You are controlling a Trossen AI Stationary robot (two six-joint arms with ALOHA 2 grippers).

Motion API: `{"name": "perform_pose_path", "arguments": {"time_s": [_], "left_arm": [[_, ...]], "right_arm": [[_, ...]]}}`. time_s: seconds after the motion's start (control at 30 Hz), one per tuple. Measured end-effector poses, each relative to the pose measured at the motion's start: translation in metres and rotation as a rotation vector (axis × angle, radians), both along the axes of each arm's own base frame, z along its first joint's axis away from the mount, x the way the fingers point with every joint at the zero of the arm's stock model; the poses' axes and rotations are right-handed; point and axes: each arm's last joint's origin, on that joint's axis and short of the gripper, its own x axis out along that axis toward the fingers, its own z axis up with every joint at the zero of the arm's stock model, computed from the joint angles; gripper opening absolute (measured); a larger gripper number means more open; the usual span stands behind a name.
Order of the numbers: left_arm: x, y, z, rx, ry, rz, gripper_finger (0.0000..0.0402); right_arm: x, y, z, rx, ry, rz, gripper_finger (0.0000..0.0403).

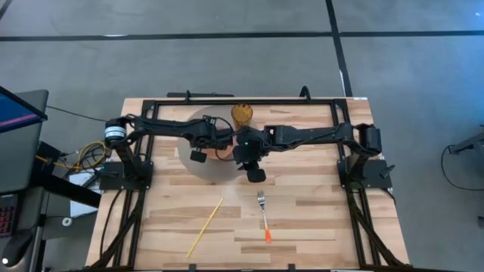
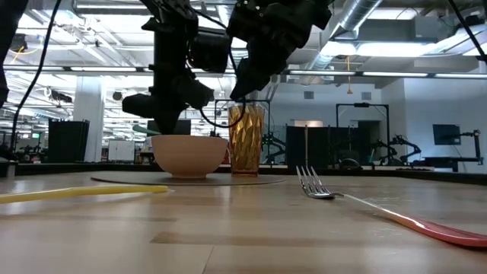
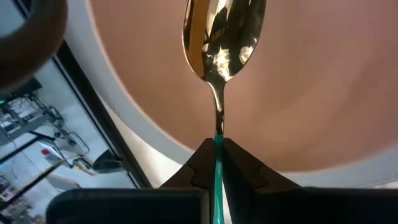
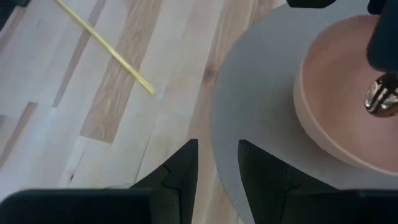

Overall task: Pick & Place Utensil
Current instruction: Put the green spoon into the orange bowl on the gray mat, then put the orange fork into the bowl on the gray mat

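My left gripper (image 3: 217,155) is above the pink bowl (image 3: 311,81), shut on a spoon with a green handle and a gold head (image 3: 221,34). The head hangs over the bowl's inside. In the high view the bowl (image 1: 227,153) sits on a round grey mat (image 1: 198,172), with the left gripper (image 1: 223,145) over it. My right gripper (image 4: 217,163) is open and holds nothing. It hovers over the mat's edge (image 4: 249,99) beside the bowl (image 4: 329,93). An orange-handled fork (image 1: 264,217) lies flat on the table, nearer the near edge. My left gripper pinches the spoon's green handle (image 3: 218,163) between its two fingers, just behind the metal neck. The fingers come from above, pointing down, and lie across the handle. The spoon is lifted clear and is held nearly level, its head out to the side of the fingers, over the bowl.
An amber ribbed cup (image 1: 242,115) stands on the mat's far side, just right of the bowl (image 2: 189,154) in the low view. A long yellow stick (image 1: 204,227) lies on the wood near the table's near edge, left of the fork (image 2: 316,186). Bare wood surrounds both.
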Motion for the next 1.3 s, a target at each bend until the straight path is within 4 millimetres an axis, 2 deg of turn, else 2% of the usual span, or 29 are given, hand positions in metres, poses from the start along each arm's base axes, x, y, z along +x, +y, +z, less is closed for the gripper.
{"name": "perform_pose_path", "arguments": {"time_s": [0.17, 0.47, 0.73, 0.87, 0.97, 1.03, 1.17, 1.3], "left_arm": [[0.003, -0.009, -0.001, 0.003, -0.003, -0.029, 0.0029], [0.006, -0.010, -0.001, 0.016, -0.033, -0.034, 0.0084], [0.008, -0.024, 0.005, 0.261, -0.033, -0.066, 0.0108], [0.002, -0.034, 0.019, 0.295, -0.173, 0.035, 0.0114], [-0.011, -0.039, 0.045, 0.211, -0.338, 0.142, 0.0115], [-0.027, -0.042, 0.064, 0.129, -0.448, 0.211, 0.0115], [-0.075, -0.046, 0.100, -0.009, -0.684, 0.326, 0.0116], [-0.127, -0.052, 0.109, -0.109, -0.928, 0.429, 0.0116]], "right_arm": [[0.000, 0.002, 0.000, 0.000, 0.000, 0.006, 0.0108], [0.001, 0.010, 0.000, 0.000, 0.000, 0.028, 0.0108], [0.001, 0.012, 0.000, 0.010, 0.002, 0.025, 0.0108], [0.000, 0.012, -0.001, 0.048, 0.021, -0.003, 0.0108], [0.000, 0.011, -0.001, 0.056, 0.033, -0.022, 0.0108], [0.000, 0.011, -0.001, 0.061, 0.037, -0.031, 0.0108], [0.000, 0.014, -0.002, 0.127, 0.066, -0.089, 0.0108], [0.000, 0.022, -0.005, 0.140, 0.089, -0.136, 0.0108]]}}
